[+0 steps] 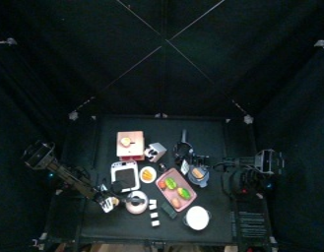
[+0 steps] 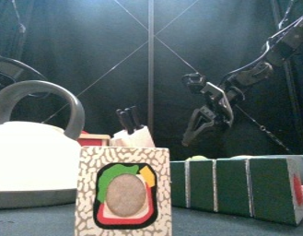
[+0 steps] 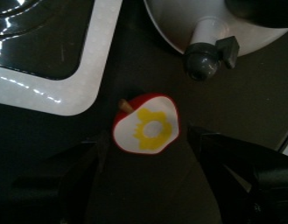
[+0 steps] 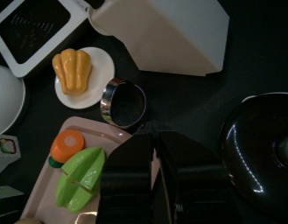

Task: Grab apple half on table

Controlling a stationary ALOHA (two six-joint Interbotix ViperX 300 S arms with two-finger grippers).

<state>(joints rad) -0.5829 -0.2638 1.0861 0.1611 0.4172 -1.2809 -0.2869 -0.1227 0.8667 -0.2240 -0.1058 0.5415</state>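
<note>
Two spread jaws of the left tool [image 3: 144, 179] hang straight over the red-skinned, white-faced apple half [image 3: 145, 129] lying on the black bench [image 3: 245, 101].

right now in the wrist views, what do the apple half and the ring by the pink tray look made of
The apple half looks like toy plastic: smooth red rim, flat white face, a printed-looking yellow core, faint sheen. The ring by the pink tray looks like metal: bright silvery edge with sharp highlights, though shiny plastic can't be ruled out.
</note>
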